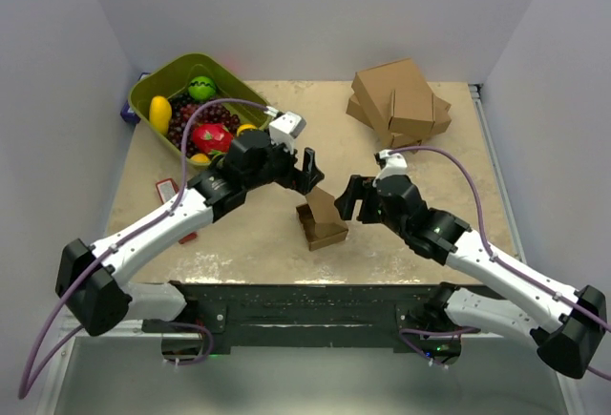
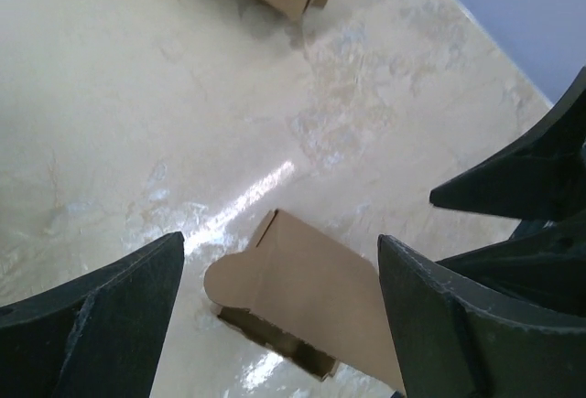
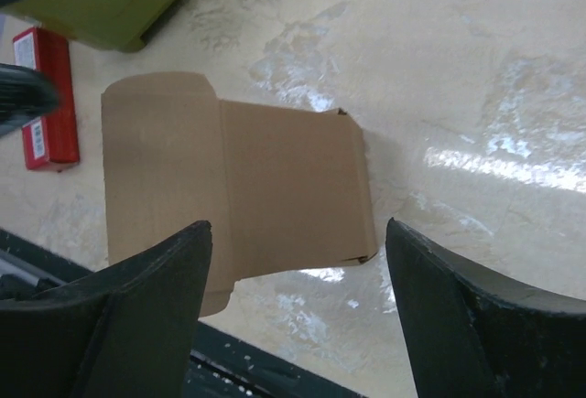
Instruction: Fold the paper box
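Note:
The paper box (image 1: 321,222) stands on the table between the two arms, a small brown kraft tray with its lid flap tilted up. My left gripper (image 1: 307,169) hovers just behind and left of it, open. In the left wrist view the box (image 2: 311,293) shows its rounded flap and dark open side below my left gripper (image 2: 280,238). My right gripper (image 1: 351,197) is close on the box's right, also open. In the right wrist view the creased brown panels of the box (image 3: 275,188) lie beyond my right gripper (image 3: 298,226). Neither gripper holds anything.
A green basket (image 1: 153,91) of fruit sits at the back left. A pile of larger brown cartons (image 1: 401,100) is at the back right. A small red packet (image 1: 167,189) lies under the left arm. The table's dark front edge runs just below the box.

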Motion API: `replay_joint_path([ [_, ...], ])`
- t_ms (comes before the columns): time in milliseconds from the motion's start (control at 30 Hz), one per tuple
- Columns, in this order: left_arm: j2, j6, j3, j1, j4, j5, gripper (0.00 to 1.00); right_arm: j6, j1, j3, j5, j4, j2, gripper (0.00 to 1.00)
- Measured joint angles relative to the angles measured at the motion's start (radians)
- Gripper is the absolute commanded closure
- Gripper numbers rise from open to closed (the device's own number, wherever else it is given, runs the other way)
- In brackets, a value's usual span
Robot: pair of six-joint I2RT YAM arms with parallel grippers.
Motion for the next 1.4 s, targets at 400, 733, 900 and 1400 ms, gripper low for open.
replay_joint_path([
  [400, 0.092, 0.09, -0.005, 0.013, -0.074, 0.045, 0.09, 0.003, 0.003, -0.016, -0.117, 0.099, 0.065, 0.33],
  [733, 0.151, 0.119, -0.021, 0.015, -0.076, 0.046, 0.1, 0.005, 0.014, -0.049, -0.16, 0.127, 0.086, 0.38],
  [900, 0.153, 0.122, -0.04, 0.017, -0.079, 0.046, 0.11, 0.005, 0.016, -0.049, -0.161, 0.137, 0.092, 0.39],
  [1400, 0.153, 0.146, -0.102, 0.017, -0.112, 0.035, 0.11, 0.005, 0.028, -0.049, -0.168, 0.138, 0.151, 0.4],
])
